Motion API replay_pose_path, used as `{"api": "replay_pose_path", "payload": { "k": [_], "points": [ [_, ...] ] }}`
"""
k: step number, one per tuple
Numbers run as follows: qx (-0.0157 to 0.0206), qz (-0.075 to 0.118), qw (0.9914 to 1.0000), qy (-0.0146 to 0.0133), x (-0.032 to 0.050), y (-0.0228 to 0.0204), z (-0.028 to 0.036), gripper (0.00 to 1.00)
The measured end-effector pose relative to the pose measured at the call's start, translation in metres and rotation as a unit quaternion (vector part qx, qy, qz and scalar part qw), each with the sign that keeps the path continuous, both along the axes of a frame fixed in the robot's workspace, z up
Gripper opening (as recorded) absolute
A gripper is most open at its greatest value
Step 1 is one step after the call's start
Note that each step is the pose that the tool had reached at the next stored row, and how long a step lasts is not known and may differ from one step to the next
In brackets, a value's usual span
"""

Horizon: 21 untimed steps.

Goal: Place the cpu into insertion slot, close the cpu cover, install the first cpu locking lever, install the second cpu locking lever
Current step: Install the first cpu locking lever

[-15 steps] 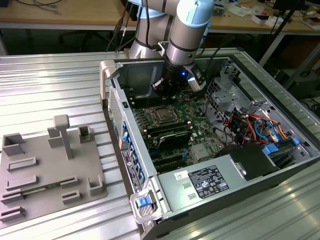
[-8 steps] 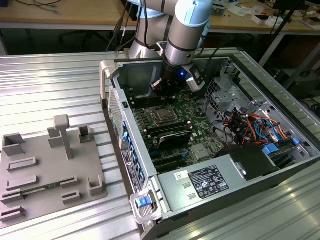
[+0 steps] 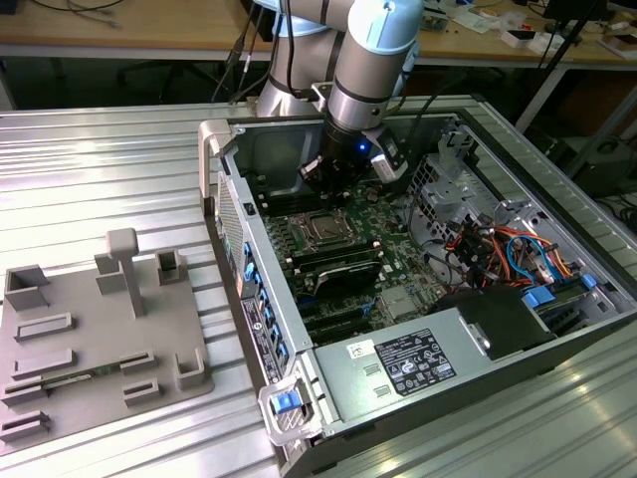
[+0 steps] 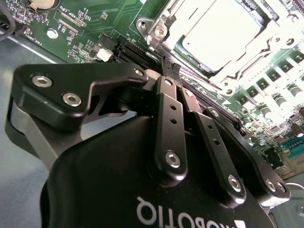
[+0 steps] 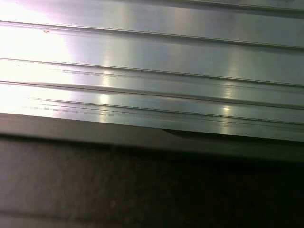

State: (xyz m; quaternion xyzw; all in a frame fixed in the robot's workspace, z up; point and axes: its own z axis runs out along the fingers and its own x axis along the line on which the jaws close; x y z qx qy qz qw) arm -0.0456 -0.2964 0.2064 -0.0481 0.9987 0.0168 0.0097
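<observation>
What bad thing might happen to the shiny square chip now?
The shut tool hangs close beside the cpu, which already sits in the insertion slot. Two risks, I think: the tool tips may slip and scrape the green board, or they may bump the cpu cover and bend its thin metal.

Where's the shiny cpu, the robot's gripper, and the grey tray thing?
cpu point(image 4: 223, 35), second wrist view, middle of its metal top.
gripper point(image 4: 172, 66), second wrist view, between its fingertips.
grey tray point(image 3: 80, 344), exterior view, flat base.
</observation>
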Motion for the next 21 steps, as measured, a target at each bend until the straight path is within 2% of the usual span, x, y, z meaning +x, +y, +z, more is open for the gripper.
{"api": "replay_pose_path", "payload": {
  "k": [8, 12, 21],
  "points": [
    [-0.0001, 0.000, 1.00000, 0.0000, 0.0000, -0.0001, 0.0002, 0.11],
    [0.0000, 0.000, 1.00000, 0.0000, 0.0000, -0.0020, -0.0001, 0.11],
    [0.0000, 0.000, 1.00000, 0.0000, 0.0000, -0.0031, -0.0013, 0.11]
  ]
}}
